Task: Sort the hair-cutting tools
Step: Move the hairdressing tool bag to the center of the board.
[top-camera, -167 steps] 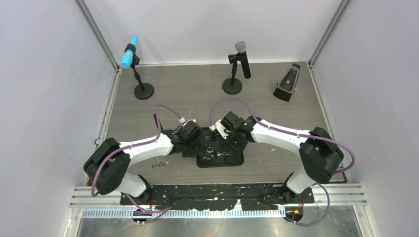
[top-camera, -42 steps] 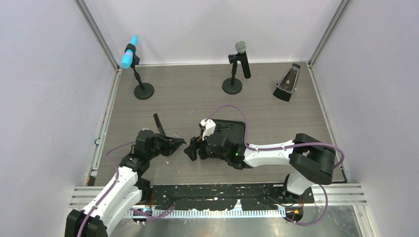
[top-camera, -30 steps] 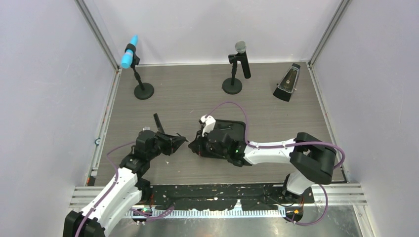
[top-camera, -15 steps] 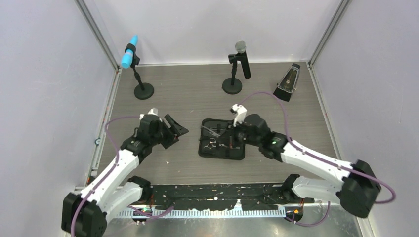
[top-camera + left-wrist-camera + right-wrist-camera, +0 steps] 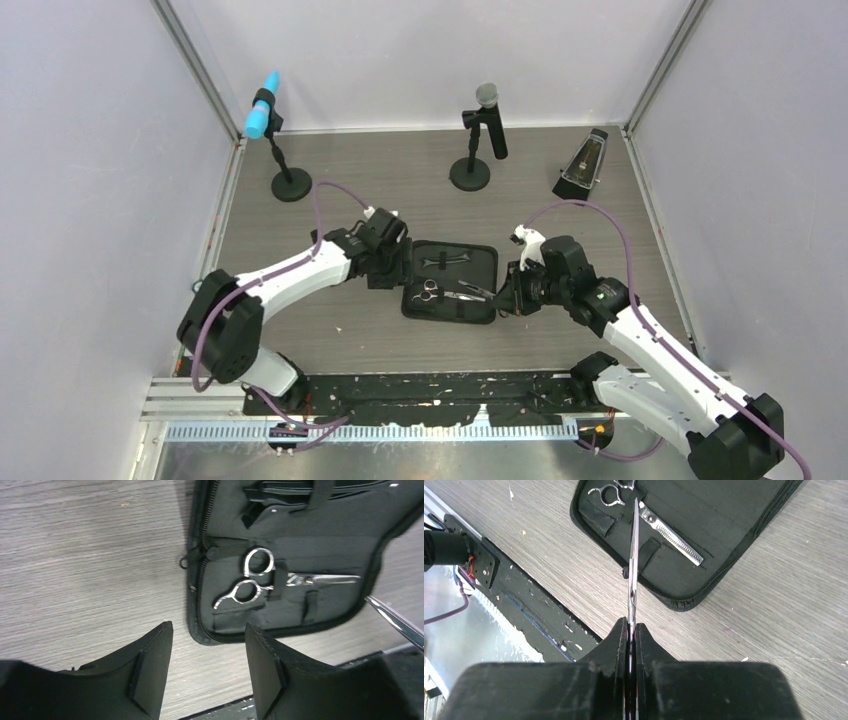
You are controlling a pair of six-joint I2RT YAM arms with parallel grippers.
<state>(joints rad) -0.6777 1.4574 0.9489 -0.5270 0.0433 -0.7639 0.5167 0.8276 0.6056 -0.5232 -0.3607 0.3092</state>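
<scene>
while right gripper (image 5: pixel 630 626) pinches scissors (image 5: pixel 633 555) over the case (image 5: pixel 724 515) edge, left gripper (image 5: pixel 208 630) hangs spread, seemingly clear.

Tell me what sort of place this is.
Probably a robot test cell, not a salon: plain white walls enclose a grey wood-grain table, white-and-black robot arms work from its near edge, and a black stand microphone and wedge-shaped metronome look like props.

White links (image 5: pixel 295 272), black joints (image 5: pixel 222 318), purple cables (image 5: pixel 317 215); left hand (image 5: pixel 207 626) matte black.
</scene>
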